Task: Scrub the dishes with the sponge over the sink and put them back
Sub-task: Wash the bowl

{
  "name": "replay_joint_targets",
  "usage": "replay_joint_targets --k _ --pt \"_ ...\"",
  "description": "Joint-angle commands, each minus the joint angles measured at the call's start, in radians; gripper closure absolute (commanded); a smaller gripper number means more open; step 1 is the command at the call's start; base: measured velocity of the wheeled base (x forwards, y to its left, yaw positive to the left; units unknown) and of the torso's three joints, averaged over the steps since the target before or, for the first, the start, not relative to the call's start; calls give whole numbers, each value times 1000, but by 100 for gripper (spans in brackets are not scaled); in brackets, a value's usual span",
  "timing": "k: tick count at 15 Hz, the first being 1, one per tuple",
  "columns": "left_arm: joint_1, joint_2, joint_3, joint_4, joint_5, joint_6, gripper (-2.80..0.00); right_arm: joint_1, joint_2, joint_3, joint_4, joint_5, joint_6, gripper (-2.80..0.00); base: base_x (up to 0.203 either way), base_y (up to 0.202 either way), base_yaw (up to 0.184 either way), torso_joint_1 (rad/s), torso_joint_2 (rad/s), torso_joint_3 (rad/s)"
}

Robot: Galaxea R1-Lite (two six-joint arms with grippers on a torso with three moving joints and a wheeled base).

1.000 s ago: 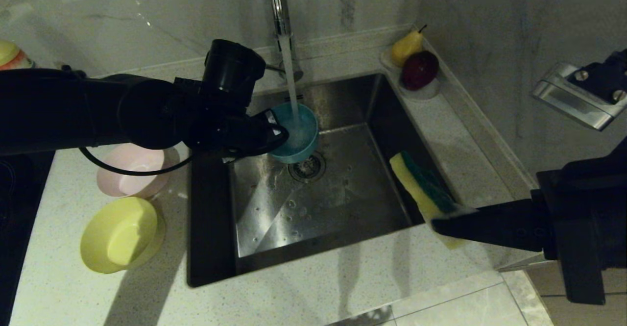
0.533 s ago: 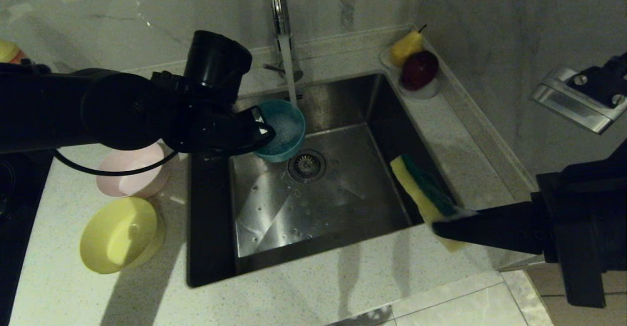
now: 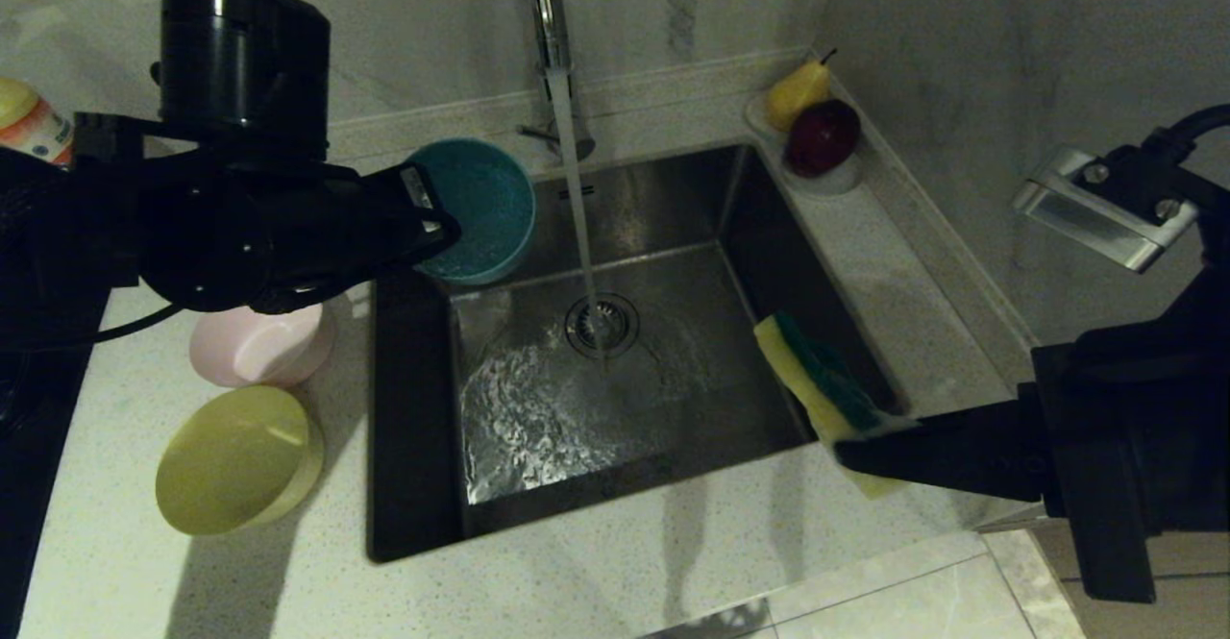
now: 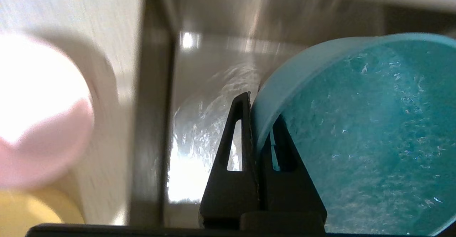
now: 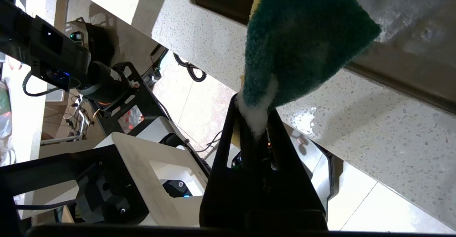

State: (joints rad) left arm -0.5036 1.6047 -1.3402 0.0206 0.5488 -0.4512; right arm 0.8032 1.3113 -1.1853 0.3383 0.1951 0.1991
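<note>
My left gripper [image 3: 430, 216] [image 4: 259, 108] is shut on the rim of the teal blue bowl [image 3: 478, 208] [image 4: 363, 130], which it holds tilted above the sink's [image 3: 538, 466] far-left corner, clear of the water stream. The bowl's inside is wet and foamy. My right gripper [image 3: 855, 447] [image 5: 254, 117] is shut on the sponge [image 3: 817, 384] [image 5: 302, 41], green face up, over the sink's right edge. The pale pink bowl [image 3: 261, 343] [image 4: 35, 116] and the yellow bowl [image 3: 235, 458] sit on the counter left of the sink.
The faucet [image 3: 545, 14] runs water onto the drain strainer [image 3: 602, 324]. A white dish [image 3: 844, 176] with a pear [image 3: 798, 91] and a dark red fruit [image 3: 823, 135] stands at the back right corner. A bottle [image 3: 27, 125] stands far left.
My left arm has lifted the teal bowl up and left, out from under the stream, which now falls straight onto the drain. The right gripper with the sponge has barely moved.
</note>
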Motion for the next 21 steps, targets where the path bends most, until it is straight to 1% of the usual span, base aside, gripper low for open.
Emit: replay_joint_targets --k 1,3,5,6,7,10,12,14,17,18,21 --pt "19 -52 85 -218 19 91 0 1 2 4 4 1 2 0 0 0 0 0 0 0" --pt "36 -54 147 -437 36 190 0 1 2 16 2 0 2 0 0 0 0 0 0 0" --pt "44 -63 208 -578 40 267 0 -2 3 23 2 0 2 0 0 0 0 0 0 0" --pt "45 -75 236 -629 33 289 0 -6 3 24 2 0 0 0 0 0 0 0 0 0" --pt "47 -85 264 -688 14 314 0 -6 5 24 2 1 0 0 0 0 0 0 0 0" --pt "76 -94 342 -872 -106 397 0 -7 8 29 2 1 0 0 0 0 0 0 0 0" --pt "91 -92 359 -987 -141 453 0 -6 11 32 1 1 2 0 0 0 0 0 0 0" --pt "94 -100 358 -1046 -170 477 0 -6 13 32 1 3 2 0 0 0 0 0 0 0" --pt "94 -119 354 -1130 -185 493 0 -6 11 33 1 3 3 0 0 0 0 0 0 0" --pt "94 -129 360 -1146 -209 506 0 -6 8 38 1 3 3 0 0 0 0 0 0 0" --pt "94 -140 357 -1192 -238 513 0 -6 4 50 -4 3 3 0 0 0 0 0 0 0"
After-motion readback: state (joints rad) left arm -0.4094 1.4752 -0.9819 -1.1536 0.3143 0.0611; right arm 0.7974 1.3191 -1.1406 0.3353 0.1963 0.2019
